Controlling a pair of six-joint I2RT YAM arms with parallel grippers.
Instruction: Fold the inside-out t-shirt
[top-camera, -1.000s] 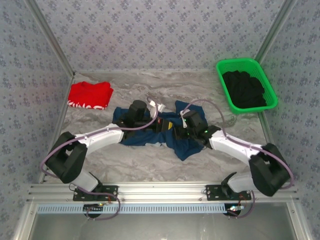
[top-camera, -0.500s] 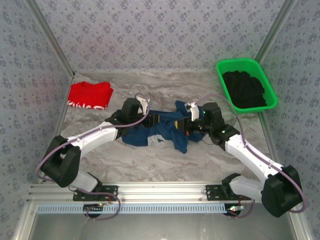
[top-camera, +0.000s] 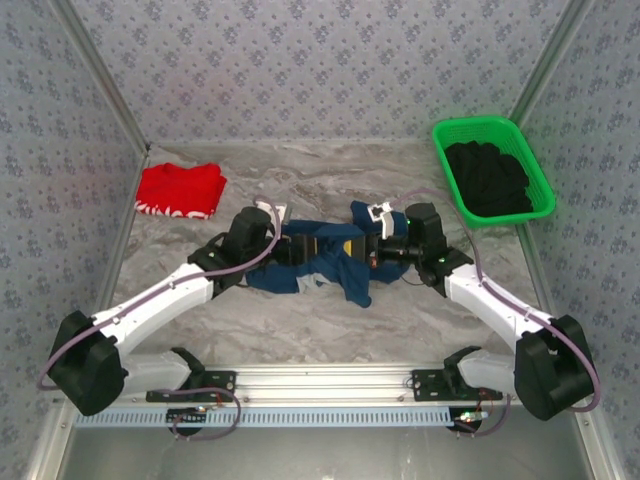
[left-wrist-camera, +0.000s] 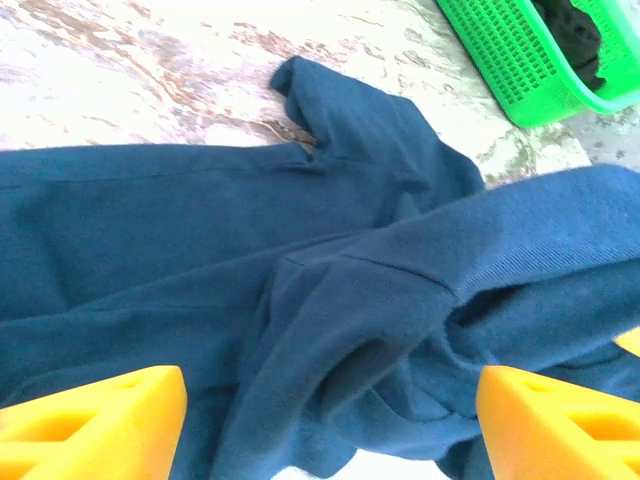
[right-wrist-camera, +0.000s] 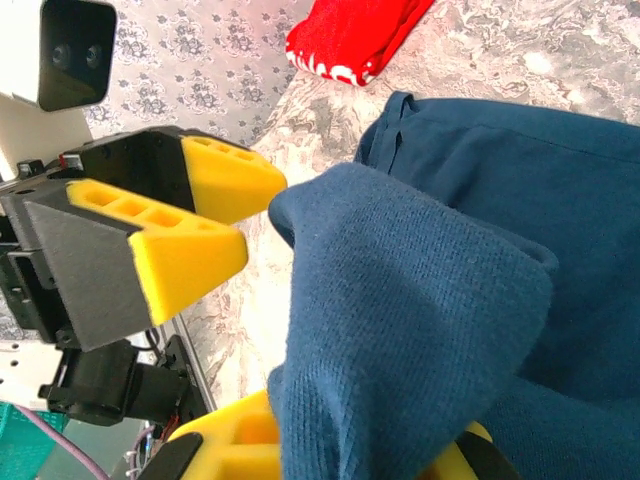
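Tabletop (top-camera: 300, 330) of grey marble pattern, seen from above, with both arms reaching inward from the near edge. At mid-table the inside-out t-shirt (top-camera: 318, 268) is lying bunched, its long axis running left to right between the two wrists and one flap trailing toward the near edge; which way the neck is facing cannot be told. The left gripper (top-camera: 296, 247) is pointing rightward over the cloth, its yellow fingers (left-wrist-camera: 90, 425) standing wide apart above it. The right gripper (top-camera: 362, 248) is pointing leftward, its fingers (right-wrist-camera: 230, 445) pinching together on a raised fold of the navy cloth. Farther back on the left a red folded garment (top-camera: 180, 188) is lying flat; the white marking along its near edge is too small to read. At the far right a green basket (top-camera: 450, 175) is holding black clothing (top-camera: 488, 178).
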